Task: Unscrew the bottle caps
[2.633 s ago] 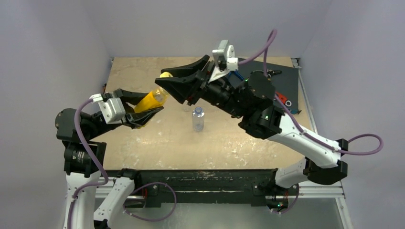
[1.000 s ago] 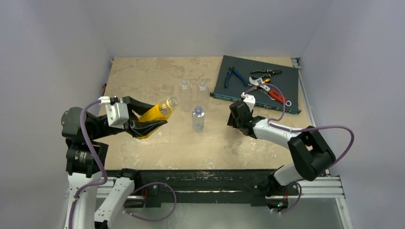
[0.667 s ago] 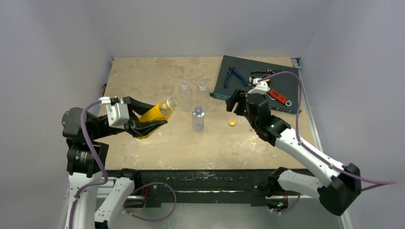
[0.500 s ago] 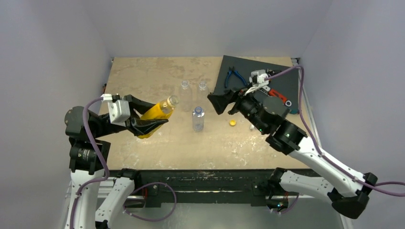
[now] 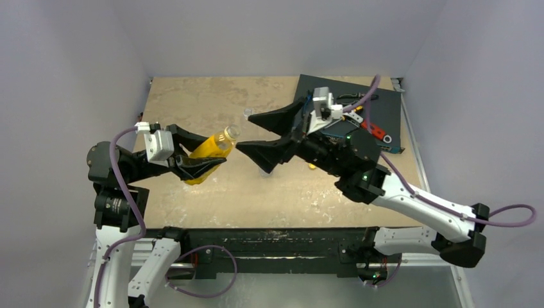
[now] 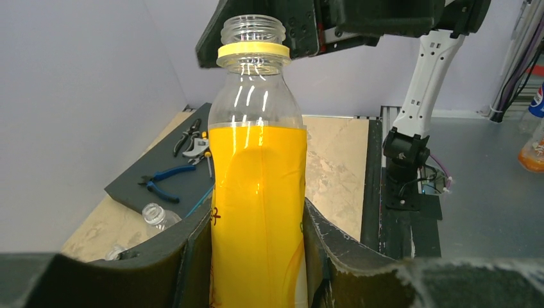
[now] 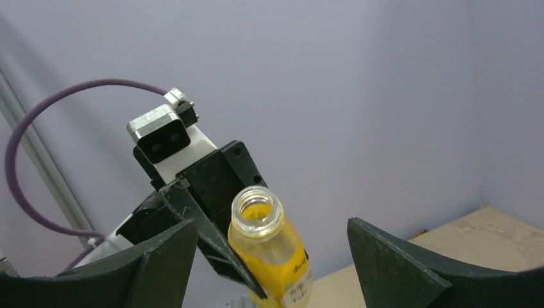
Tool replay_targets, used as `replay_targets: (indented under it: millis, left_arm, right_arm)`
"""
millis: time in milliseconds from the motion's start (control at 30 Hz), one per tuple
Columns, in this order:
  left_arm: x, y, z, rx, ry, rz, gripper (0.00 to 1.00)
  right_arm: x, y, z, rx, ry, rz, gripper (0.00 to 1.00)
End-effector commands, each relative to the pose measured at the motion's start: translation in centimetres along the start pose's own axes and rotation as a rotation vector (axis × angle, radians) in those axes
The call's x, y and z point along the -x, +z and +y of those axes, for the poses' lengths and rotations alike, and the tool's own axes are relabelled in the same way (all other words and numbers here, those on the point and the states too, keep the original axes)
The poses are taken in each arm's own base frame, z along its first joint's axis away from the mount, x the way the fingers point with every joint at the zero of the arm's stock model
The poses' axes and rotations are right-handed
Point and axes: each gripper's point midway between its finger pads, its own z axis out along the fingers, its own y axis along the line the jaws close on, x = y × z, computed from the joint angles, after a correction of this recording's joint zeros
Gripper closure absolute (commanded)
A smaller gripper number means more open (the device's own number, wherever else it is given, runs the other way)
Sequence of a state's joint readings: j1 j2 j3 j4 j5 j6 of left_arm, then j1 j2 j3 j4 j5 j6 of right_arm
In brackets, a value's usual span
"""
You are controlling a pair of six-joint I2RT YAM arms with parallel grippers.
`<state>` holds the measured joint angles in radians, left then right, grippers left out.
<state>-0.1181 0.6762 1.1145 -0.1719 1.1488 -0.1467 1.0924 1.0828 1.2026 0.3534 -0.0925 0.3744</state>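
The orange bottle (image 5: 208,153) is held off the table (image 5: 192,96) over its left side, tilted, with its neck pointing up and to the right. Its threaded mouth is open, and a yellow ring (image 6: 252,50) sits just under the threads. A yellow-orange label wraps it up to the shoulder; the neck above is clear.

The left gripper (image 5: 192,160) is clamped on the bottle's lower body, one black finger (image 6: 192,263) pressed to each side of it.

The right gripper (image 5: 244,132) is spread wide, its fingertips just beside the mouth of the bottle and not touching it. From the right wrist view the neck shows in the gap between the two fingers, nearer to the left one. Nothing is held between them.

Farther out, a clear bottle (image 6: 156,217) stands on the table near the edge of the black mat (image 5: 385,119). Whether it has a cap on cannot be told. The right arm covers most of the table's middle from above. On the mat lie blue-handled pliers (image 6: 168,176) and other hand tools, well apart from both grippers.
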Motion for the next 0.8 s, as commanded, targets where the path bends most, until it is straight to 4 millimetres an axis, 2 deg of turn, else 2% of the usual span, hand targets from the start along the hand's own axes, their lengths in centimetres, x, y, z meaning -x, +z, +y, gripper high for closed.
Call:
replay_targets:
  millis: [0,67,233,367,400,433,467,500,533,567,667,767]
  left_arm:
    - [0.6,0.1,0.5,0.011,0.014,-0.016,1.00]
    - [0.8,0.1,0.4,0.011,0.014,-0.019,1.00]
    - [1.2,-0.1,0.0,0.011,0.026,-0.024,1.00]
    - [1.2,-0.1,-0.1,0.009,0.024,-0.023,1.00]
    - [1.1,-0.1,0.0,0.014,0.018,-0.020,0.93]
    - [0.9,-0.1,0.1,0.023,0.008,-0.015,0.72]
    - [0.7,-0.1,0.4,0.038,-0.004,-0.009,0.46]
    - [0.5,-0.1,0.5,0.040,-0.014,-0.002,0.28]
    - [0.2,-0.1,0.6,0.043,-0.024,0.006,0.19]
    - [0.0,-0.1,0.7,0.046,-0.032,0.016,0.12]
    - [-0.9,-0.2,1.1,0.055,-0.050,0.053,0.05]
    - [-1.9,-0.3,1.3,0.051,-0.040,0.099,0.02]
  right_arm:
    - [1.6,3.1,2.0,0.080,-0.024,-0.062,0.13]
    - [1.4,3.9,2.2,0.085,-0.020,-0.069,0.17]
    - [0.8,4.7,1.8,0.064,-0.004,-0.066,0.35]
    - [0.6,4.7,1.5,0.044,0.001,-0.065,0.62]
    - [0.7,4.7,1.4,0.039,0.002,-0.068,0.69]
    - [0.9,4.6,1.3,0.034,0.001,-0.074,0.76]
    - [1.2,4.4,1.3,0.026,-0.001,-0.077,0.81]
    - [1.2,4.4,1.1,0.015,-0.002,-0.072,0.85]
    - [1.4,4.2,1.1,0.005,-0.007,-0.067,0.85]
    - [1.6,4.1,0.8,-0.014,-0.020,-0.060,0.86]
    - [1.9,3.3,0.1,-0.056,-0.081,-0.027,0.85]
    - [2.1,1.6,-2.6,-0.201,-0.181,0.013,0.85]
